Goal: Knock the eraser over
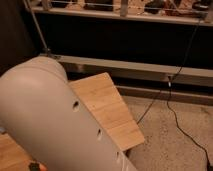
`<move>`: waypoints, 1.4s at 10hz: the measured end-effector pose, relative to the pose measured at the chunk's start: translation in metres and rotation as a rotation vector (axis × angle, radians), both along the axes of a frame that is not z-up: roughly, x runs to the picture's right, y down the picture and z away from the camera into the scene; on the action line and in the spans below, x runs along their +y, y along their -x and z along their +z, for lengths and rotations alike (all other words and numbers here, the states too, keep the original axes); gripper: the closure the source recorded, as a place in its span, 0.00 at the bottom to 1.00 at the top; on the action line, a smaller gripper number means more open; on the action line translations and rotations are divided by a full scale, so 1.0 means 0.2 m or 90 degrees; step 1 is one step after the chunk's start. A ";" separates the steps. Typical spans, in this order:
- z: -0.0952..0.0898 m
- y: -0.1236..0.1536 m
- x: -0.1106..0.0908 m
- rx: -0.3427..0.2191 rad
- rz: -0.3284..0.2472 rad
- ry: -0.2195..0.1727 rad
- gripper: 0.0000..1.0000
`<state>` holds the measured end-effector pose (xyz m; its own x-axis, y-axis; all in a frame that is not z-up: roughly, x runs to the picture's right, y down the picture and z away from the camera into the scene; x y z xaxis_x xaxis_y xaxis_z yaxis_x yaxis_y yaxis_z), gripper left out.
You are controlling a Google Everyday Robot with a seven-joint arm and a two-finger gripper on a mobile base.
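My own white arm link (55,120) fills the left and lower half of the camera view and hides most of the wooden table (107,102). The eraser is hidden or out of view. The gripper is not in view; it lies somewhere behind or below the arm link. A small dark and orange bit (34,165) shows at the bottom left edge, too little to identify.
The table's right corner (140,140) juts over a speckled floor (175,145). A black cable (172,95) runs down across the floor. A metal shelf rail (150,67) and a dark rack stand behind the table.
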<state>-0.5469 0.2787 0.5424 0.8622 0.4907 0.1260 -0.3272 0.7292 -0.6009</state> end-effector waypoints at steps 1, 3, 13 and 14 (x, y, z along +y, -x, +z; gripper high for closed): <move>0.00 -0.03 -0.05 -0.002 0.010 -0.016 1.00; 0.11 -0.20 -0.24 0.065 0.059 -0.039 0.97; 0.27 -0.73 -0.67 0.269 0.209 0.041 0.55; 0.27 -0.73 -0.67 0.269 0.208 0.041 0.55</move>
<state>-0.4005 0.1453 0.5958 0.6317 0.7377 -0.2381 -0.7545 0.5145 -0.4074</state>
